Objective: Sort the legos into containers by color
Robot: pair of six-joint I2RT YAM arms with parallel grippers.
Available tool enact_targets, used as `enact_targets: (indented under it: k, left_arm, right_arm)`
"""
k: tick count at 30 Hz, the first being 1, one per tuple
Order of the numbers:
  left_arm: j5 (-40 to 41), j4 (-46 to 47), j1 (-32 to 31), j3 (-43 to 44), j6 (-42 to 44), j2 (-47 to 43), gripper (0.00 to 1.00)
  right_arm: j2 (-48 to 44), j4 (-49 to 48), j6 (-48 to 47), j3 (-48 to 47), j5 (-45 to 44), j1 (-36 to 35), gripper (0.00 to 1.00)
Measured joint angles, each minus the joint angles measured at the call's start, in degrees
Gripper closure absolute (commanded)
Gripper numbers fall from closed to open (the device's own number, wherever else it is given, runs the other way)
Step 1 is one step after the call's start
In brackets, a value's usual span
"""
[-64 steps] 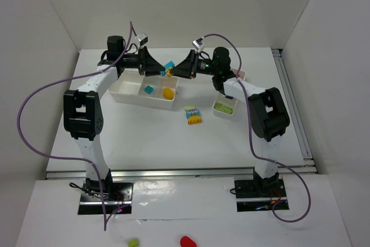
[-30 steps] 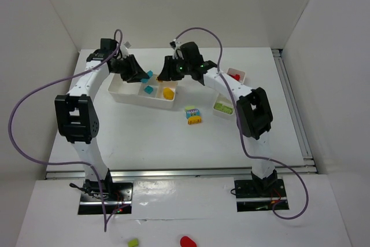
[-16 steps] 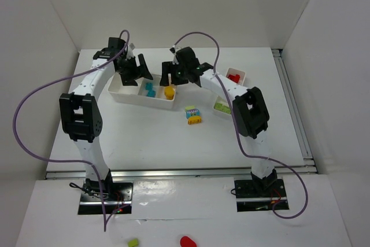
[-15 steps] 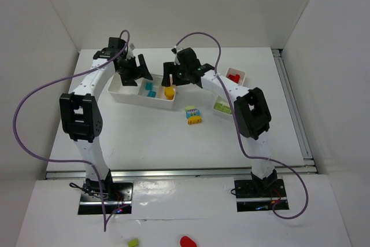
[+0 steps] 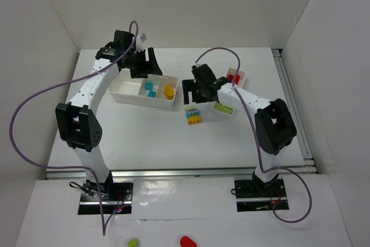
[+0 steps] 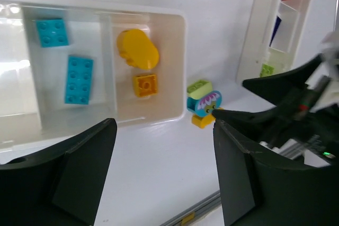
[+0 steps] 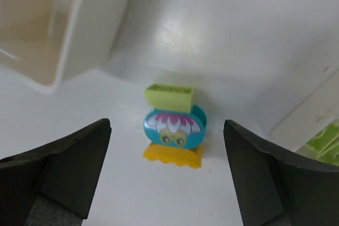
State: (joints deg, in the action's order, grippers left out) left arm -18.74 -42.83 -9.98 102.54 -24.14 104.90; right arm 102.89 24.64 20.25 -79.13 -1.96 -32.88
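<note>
Lego stack (image 7: 173,128) beneath spread right jaws

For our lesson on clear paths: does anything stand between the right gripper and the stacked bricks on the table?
Nothing visible does. The open right gripper faces the stacked bricks, which show between its fingers. The wider tray and the narrower tray sit off to either side, apart from the stack.

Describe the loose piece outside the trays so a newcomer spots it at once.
On the table between the wider tray and the narrower tray lies a small stack. Unlike the single-colour bricks in the compartments, it mixes lime green, a cyan printed face and yellow.
</note>
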Motion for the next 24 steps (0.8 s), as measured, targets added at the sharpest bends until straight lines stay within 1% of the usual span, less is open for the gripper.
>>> enact_targets:
  k: [2,6,9,13,16,17,20,21,23,24]
  left_arm:
    - [-0.92,0.07,-1.03,0.02,0.09,-0.39,0.18]
    - [-2.1,-0.15,-2.6,0.0,0.07,-0.31,0.19]
    - [-2.45,-0.15,-3.19,0.0,0.04,-0.31,0.19]
    - [-2.49,-0.17,-3.32,0.0,0.04,-0.31,0.19]
    - [-2.51,-0.2,-3.32,0.0,0.04,-0.31,0.19]
    - [-2.51,-0.17,-3.32,0.0,0.04,-0.31,0.19]
    - [-2.93,-0.2,-3.32,0.0,0.04,-0.31,0.19]
    - [-3.37,-0.2,-3.32,0.0,0.09,-0.31,0.19]
    - [-4.76,-0.33,-3.32,0.0,0.31,-0.02,0.19]
    - [-6.01,-0.68,-3.32,0.15,0.55,0.35,0.19]
  right_arm:
    - [0.02,1.7,0.55,2.12,-0.11,-0.59,0.02]
    - [0.48,4.57,1.62,4.35,-0.28,-2.23,0.02]
    - [1.6,4.59,2.03,4.33,-0.28,-2.89,0.02]
    - [4.04,4.55,2.36,4.28,-0.28,-2.97,0.05]
    - [6.21,4.46,2.36,4.0,-0.68,-3.1,0.11]
    - [6.84,4.37,2.4,3.98,-0.83,-3.13,0.16]
    - [7.98,3.72,2.14,3.98,-1.42,-3.17,0.24]
    - [8.09,3.41,2.01,3.98,-1.68,-3.17,0.3]
    - [8.09,2.36,1.31,3.98,-2.01,-3.17,0.4]
    - [8.09,1.33,0.92,4.02,-2.05,-3.17,0.47]
